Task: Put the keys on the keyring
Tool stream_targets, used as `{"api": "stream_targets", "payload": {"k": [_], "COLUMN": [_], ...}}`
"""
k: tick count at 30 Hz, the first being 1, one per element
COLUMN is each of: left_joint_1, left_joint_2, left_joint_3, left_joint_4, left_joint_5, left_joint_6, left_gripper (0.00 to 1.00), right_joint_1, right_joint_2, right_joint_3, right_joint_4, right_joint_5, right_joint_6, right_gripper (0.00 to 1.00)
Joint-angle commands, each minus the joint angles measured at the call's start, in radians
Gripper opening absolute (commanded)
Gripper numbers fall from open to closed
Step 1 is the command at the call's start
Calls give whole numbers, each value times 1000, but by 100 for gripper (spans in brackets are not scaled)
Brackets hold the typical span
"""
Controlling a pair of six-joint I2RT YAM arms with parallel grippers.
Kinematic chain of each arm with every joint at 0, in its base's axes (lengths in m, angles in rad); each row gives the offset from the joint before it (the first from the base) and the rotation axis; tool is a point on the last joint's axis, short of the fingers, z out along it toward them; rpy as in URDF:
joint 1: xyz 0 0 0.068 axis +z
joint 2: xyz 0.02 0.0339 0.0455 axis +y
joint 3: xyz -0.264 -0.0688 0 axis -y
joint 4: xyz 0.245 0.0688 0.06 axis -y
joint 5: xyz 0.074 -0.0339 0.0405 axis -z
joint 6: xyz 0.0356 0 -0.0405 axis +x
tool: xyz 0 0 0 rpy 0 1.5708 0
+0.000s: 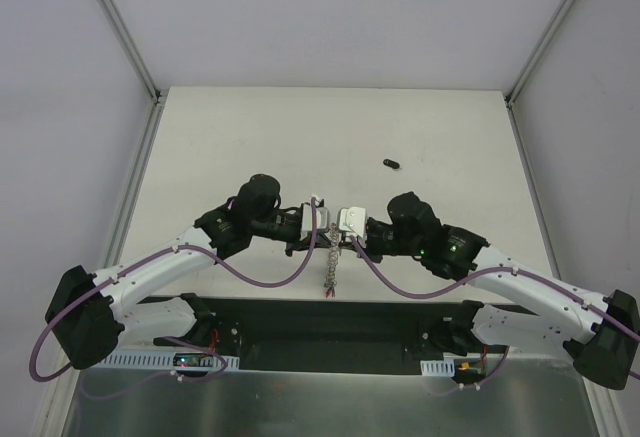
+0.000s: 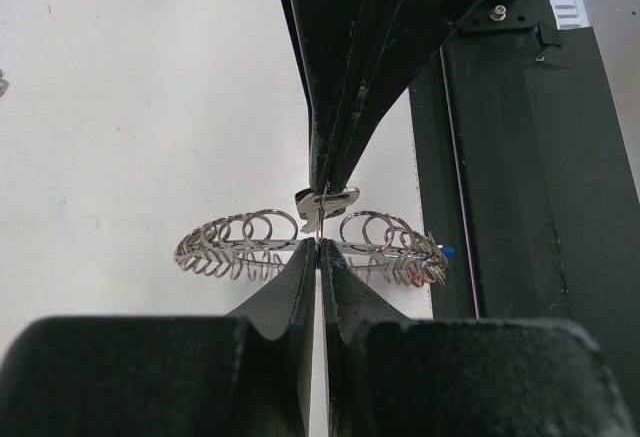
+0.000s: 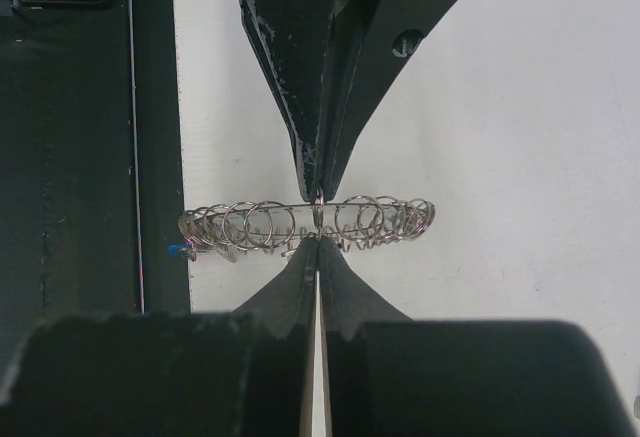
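The keyring [image 1: 330, 269] hangs edge-on between my two grippers, above the table's near middle. In the left wrist view it is a thin wire ring [image 2: 240, 242] with wiry silver loops and a blue tag [image 2: 452, 251]. My left gripper [image 2: 317, 247] is shut on its near rim. My right gripper [image 2: 321, 195] comes from the right side, shut on a silver loop at the rim. The right wrist view shows the same: the right gripper [image 3: 318, 241] and the left gripper [image 3: 318, 193] pinch the keyring [image 3: 260, 222] from opposite sides. One black key [image 1: 391, 164] lies on the table beyond. The other key is out of view.
The black base rail [image 1: 330, 322] runs along the table's near edge, just under the keyring's lower end. It also shows in the left wrist view [image 2: 530, 177] and the right wrist view [image 3: 70, 157]. Metal frame posts [image 1: 125, 27] stand at the back corners.
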Motion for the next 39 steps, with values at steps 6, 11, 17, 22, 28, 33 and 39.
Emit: {"api": "stream_targets", "payload": {"k": [6,11,17,22,28,33,39], "left_joint_1": [-7,-7,-7,-9,-9,-10,-12], "left_joint_2": [-2,1,9,15,18,20,17], "left_joint_3": [43,45,46,54,59,59,57], "left_joint_4": [47,47,47,47,48,47,48], "left_joint_5": [57,60,71,91,128,135,146], "left_joint_6": [-6,-6,-9,-17,-21,-21,-17], "left_gripper": [0,0,0,0,0,0,0], "right_joint_1": [6,6,6,6,6,6,6], "right_joint_2": [0,0,0,6,10,18,15], "right_joint_3": [44,44,48,48,49,54,55], "right_joint_4": [21,22,22,21,19,21,21], "right_joint_5": [-15,-14,-14,-22,-29,-54,-89], "right_joint_6": [-17,-17,-15,-17,-17,-14,-17], "right_gripper": [1,1,1,1,1,1,1]}}
